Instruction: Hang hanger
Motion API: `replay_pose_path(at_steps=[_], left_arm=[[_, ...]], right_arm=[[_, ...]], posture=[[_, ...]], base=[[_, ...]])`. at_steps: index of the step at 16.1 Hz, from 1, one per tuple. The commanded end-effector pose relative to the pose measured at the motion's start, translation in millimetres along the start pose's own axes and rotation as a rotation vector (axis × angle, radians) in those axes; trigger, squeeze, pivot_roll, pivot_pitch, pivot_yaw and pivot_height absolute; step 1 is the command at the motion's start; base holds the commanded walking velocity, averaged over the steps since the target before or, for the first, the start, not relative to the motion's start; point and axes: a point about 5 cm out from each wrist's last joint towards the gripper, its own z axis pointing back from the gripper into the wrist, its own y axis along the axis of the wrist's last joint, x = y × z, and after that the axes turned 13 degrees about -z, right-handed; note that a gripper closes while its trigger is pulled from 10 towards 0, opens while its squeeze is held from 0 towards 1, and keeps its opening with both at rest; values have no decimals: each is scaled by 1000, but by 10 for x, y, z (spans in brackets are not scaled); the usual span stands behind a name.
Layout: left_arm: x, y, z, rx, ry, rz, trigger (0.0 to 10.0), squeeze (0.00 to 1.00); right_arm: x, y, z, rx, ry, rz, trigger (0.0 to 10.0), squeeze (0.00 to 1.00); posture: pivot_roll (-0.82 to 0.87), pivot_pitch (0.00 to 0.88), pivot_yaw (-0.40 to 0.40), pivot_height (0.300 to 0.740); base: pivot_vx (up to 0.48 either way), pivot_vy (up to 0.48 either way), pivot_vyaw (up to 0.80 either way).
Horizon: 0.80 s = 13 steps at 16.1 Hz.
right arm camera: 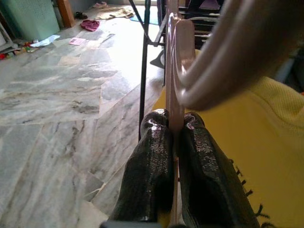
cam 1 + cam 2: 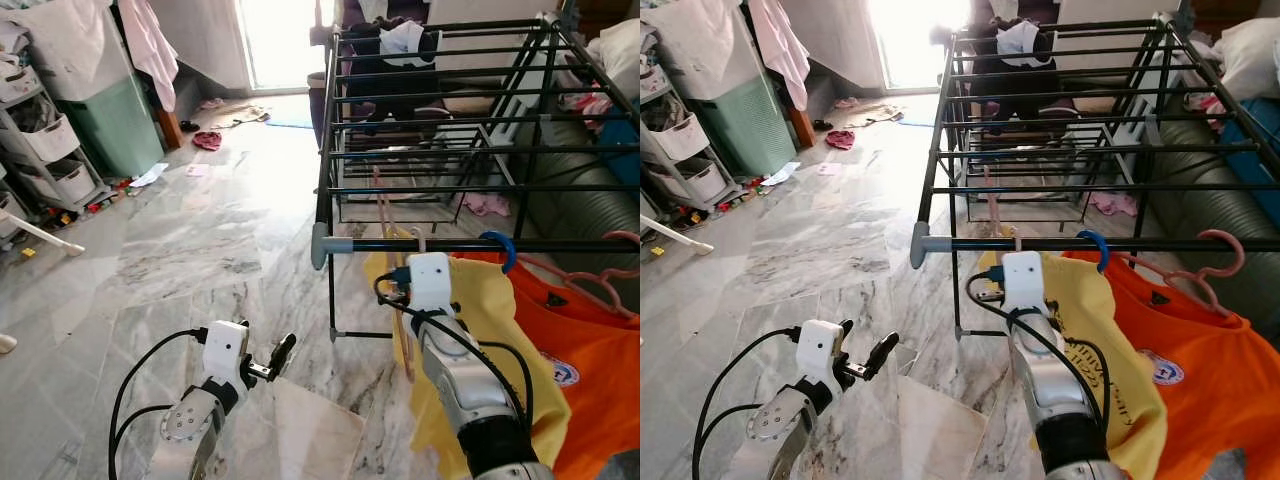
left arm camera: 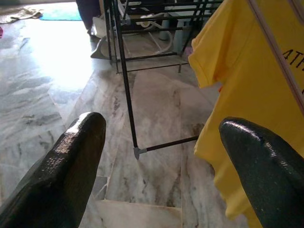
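My right gripper (image 1: 173,126) pinching pale pink plastic hanger (image 1: 183,61) with no shirt on it; hook near black metal rack rail (image 2: 1120,243), apparently not yet released. Left gripper (image 3: 161,156) spread, idle, low.

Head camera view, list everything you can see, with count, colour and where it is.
Drying rack: one, black bars with a grey corner joint, centre and right.
Yellow shirt: one, on a blue hanger, at the rack's front bar.
Orange shirt: one, on a pink hanger, right of the yellow one.
Blue hook: one, on the front bar.
Dark clothes: a few, on the rack's far end.
Green bin: one, far left.
Storage shelves: one white unit, left edge.
Scattered clothes: several, pink and pale, on the marble floor.
Left claw: open, over the floor.
Right claw: shut on the pale pink hanger.
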Motion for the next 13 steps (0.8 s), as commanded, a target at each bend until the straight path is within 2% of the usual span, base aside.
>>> replay_pose_path(at_steps=[1, 3, 5, 6, 10, 13], left_arm=[[-15, -4, -7, -9, -9, -10, 10000, 0], [-17, -2, -14, -9, -7, -10, 10000, 0], [-13, -2, -13, -8, -5, -10, 10000, 0], [-12, -13, -5, -11, -3, -10, 10000, 0], [-11, -25, 7, -16, -6, -12, 10000, 0], [-12, -23, -5, -17, -12, -15, 10000, 0]], right_arm=[[-67, -65, -41, -49, 13, 40, 10000, 0], [-123, 55, -91, 2, 31, 31, 10000, 0], [-116, 33, -99, -9, 22, 36, 10000, 0], [-100, -32, -93, -35, 10, 42, 10000, 0], [16, -308, -34, -178, -59, -55, 10000, 0], [46, -355, 5, -192, -69, -70, 10000, 0]], posture=[[-157, 0, 98, 740], [-154, 0, 96, 740], [-150, 0, 93, 740], [-149, 0, 92, 740], [-153, 0, 98, 740], [-158, 0, 102, 740]], base=[[0, 0, 0], [0, 0, 0], [0, 0, 0], [0, 0, 0], [0, 0, 0], [0, 0, 0]])
